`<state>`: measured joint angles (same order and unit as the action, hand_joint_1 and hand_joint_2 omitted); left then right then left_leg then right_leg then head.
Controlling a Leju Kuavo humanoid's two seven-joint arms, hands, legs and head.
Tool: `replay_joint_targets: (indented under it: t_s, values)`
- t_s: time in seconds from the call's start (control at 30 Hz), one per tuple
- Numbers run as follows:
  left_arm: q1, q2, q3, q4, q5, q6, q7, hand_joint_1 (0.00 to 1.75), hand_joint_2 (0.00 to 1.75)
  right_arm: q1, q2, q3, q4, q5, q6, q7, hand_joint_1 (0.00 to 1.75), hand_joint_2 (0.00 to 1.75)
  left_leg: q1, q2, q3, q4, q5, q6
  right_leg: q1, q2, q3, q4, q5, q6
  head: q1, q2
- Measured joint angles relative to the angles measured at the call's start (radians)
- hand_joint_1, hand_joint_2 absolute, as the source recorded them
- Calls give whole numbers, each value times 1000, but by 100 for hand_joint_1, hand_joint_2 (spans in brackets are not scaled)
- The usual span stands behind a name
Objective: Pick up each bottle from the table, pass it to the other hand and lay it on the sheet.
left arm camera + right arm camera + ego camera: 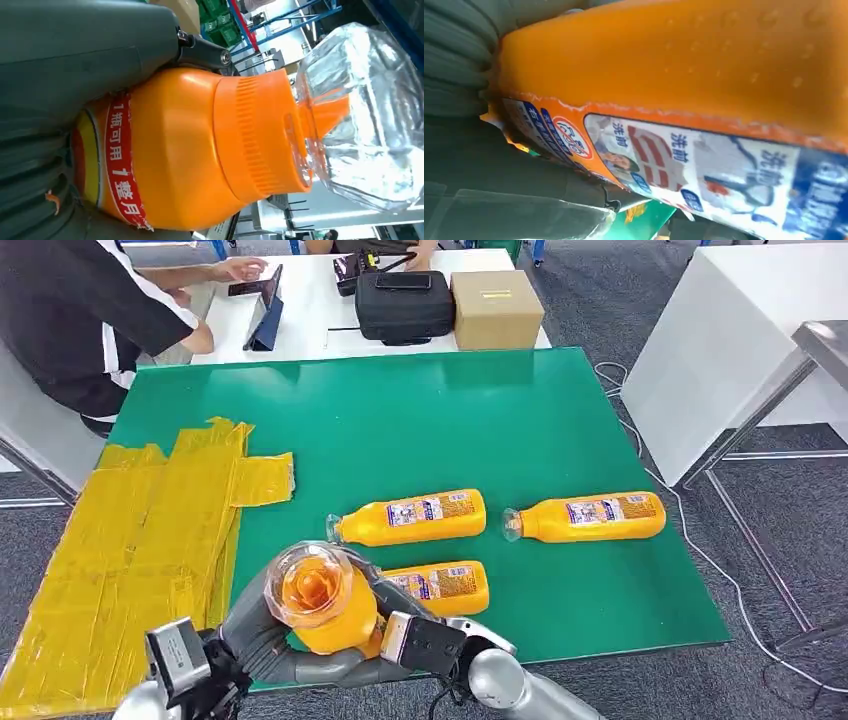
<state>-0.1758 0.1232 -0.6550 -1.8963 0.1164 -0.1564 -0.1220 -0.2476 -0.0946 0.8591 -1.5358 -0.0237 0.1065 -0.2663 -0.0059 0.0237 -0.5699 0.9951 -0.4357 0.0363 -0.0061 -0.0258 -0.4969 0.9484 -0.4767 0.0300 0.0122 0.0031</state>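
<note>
Green table point(420, 420) w/ three orange bottles and a yellow sheet.
Yellow taped sheet point(130, 540) covers the table's left side. Two bottles point(412, 517) point(590, 516) lie side by side near centre, caps left; a third point(445, 585) lies just in front of them.

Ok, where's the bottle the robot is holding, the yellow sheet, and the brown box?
held bottle point(335, 615): head view, on its orange body below the clear cap.
yellow sheet point(130, 530): head view, on a bare middle part.
brown box point(495, 308): head view, on its top face.
</note>
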Motion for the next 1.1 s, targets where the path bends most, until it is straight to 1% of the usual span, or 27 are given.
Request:
replay_joint_targets:
  t_s: [0.03,0.2,0.37,0.47,0.57,0.73,0.83,0.87,0.93,1.0,1.1]
  values:
    - [3,0,0,0,-3,10,-6,175,175,3,0,-5,0,1,-3,-1,0,175,0,0,0,0,0,0,0,0,0,0,0,0,0,0]
    - [37,0,10,-8,-43,44,-28,175,175,41,-3,-39,-14,27,-54,-29,0,175,0,0,0,0,0,0,0,0,0,0,0,0,0,0]
    - [83,0,45,-27,-87,66,-39,175,175,104,-18,-118,-79,114,-153,-49,0,175,0,0,0,0,0,0,0,0,0,0,0,0,0,0]
    - [113,1,71,-33,-131,99,-41,175,175,147,-32,-188,-139,191,-203,-26,0,175,0,0,0,0,0,0,0,0,0,0,0,0,0,0]
    - [140,2,87,-33,-149,114,-45,175,175,183,-43,-240,-178,218,-212,-16,0,175,0,0,0,0,0,0,0,0,0,0,0,0,0,0]
    - [157,3,99,-35,-184,141,-49,175,175,213,-48,-278,-208,248,-231,-14,0,175,0,0,0,0,0,0,0,0,0,0,0,0,0,0]
    - [177,3,115,-38,-281,211,-64,175,175,243,-48,-308,-231,287,-274,-17,0,175,0,0,0,0,0,0,0,0,0,0,0,0,0,0]
    - [189,2,122,-41,-365,269,-71,175,175,261,-48,-324,-243,299,-292,-18,0,175,0,0,0,0,0,0,0,0,0,0,0,0,0,0]
    - [207,-10,142,-43,-619,421,-65,175,175,303,-45,-364,-278,328,-327,-19,0,175,0,0,0,0,0,0,0,0,0,0,0,0,0,0]
    - [221,-18,159,-43,-772,514,-50,175,175,338,-40,-408,-314,351,-347,-19,0,175,0,0,-1,0,-1,0,0,0,-1,0,0,0,0,0]
    - [236,-27,177,-39,-894,596,-23,175,175,373,-36,-446,-348,363,-363,-21,0,175,0,0,-1,0,-1,0,0,0,-1,-1,0,0,0,0]
